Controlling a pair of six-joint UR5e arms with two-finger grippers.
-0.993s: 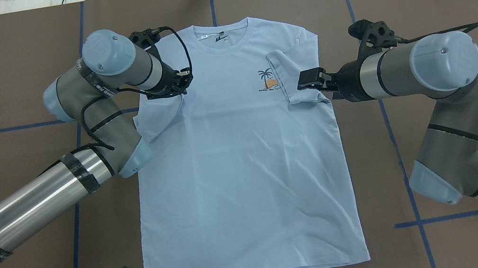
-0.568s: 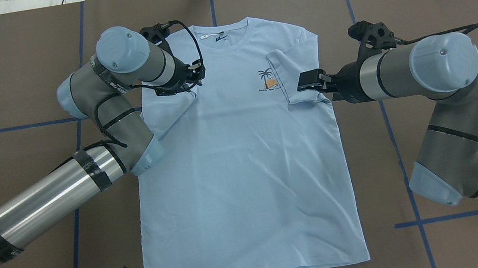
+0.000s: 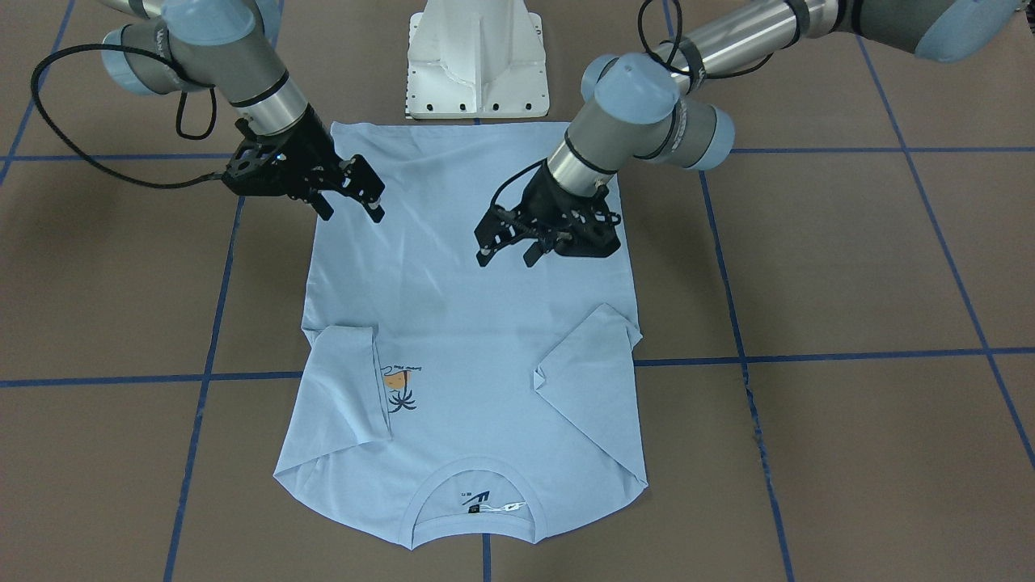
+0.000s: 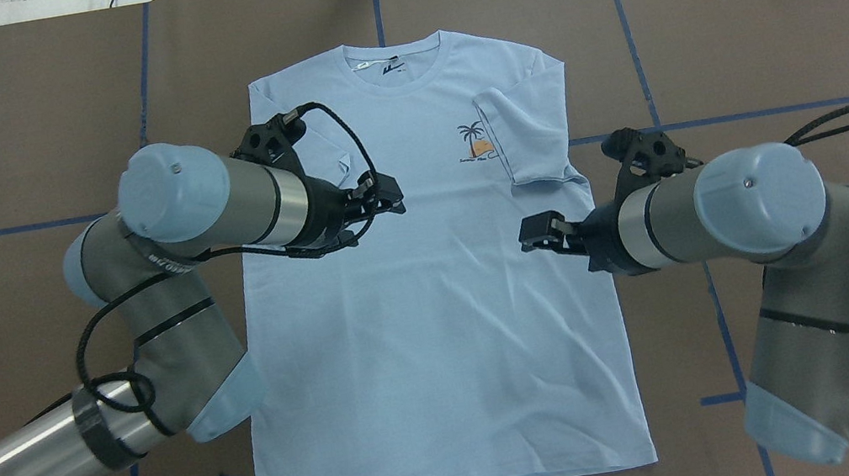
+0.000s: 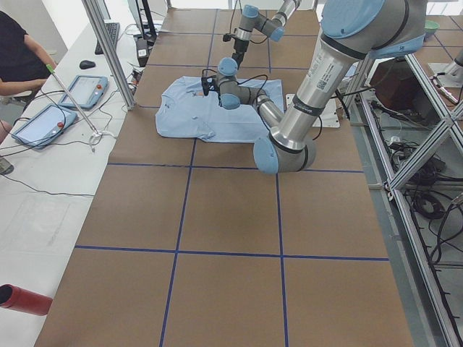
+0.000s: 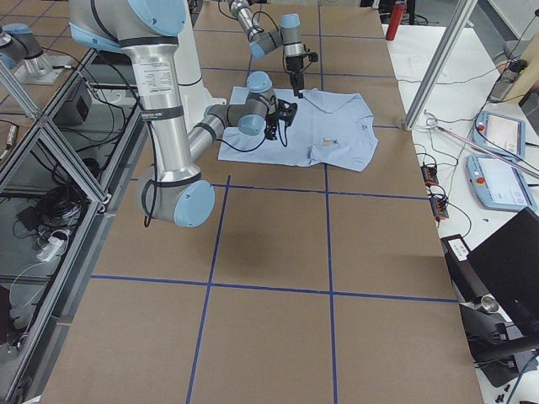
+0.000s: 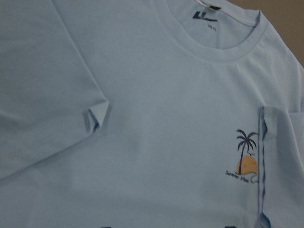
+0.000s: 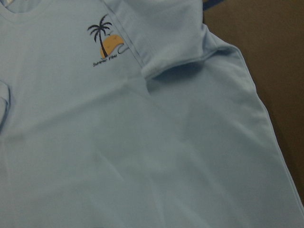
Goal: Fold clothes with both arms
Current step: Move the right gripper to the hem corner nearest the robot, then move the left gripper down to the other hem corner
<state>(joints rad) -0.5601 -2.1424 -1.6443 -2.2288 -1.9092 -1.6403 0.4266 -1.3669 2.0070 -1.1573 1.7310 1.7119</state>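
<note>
Lower in the overhead frame than a second ago, both grippers have left the sleeves [image 4: 532, 134]. I see the light blue T-shirt [image 4: 439, 329] flat at centre, sleeves folded inward; left gripper [image 4: 392, 196] and right gripper [image 4: 531, 235] hover spread apart, empty.

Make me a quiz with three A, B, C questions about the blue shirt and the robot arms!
1. Where is the palm print on the T-shirt?
A. On the chest, beside a folded-in sleeve
B. At the bottom hem
C. On the back

2. How many sleeves are folded in over the T-shirt?
A. None
B. One
C. Two

3. What do the left gripper and the right gripper hold?
A. Each pinches a sleeve
B. Nothing; both are open above the T-shirt
C. They share the collar

Answers:
1. A: the print's edge touches the folded sleeve.
2. C: both sleeves lie turned inward.
3. B: the fingers are spread with no cloth between them.
</note>
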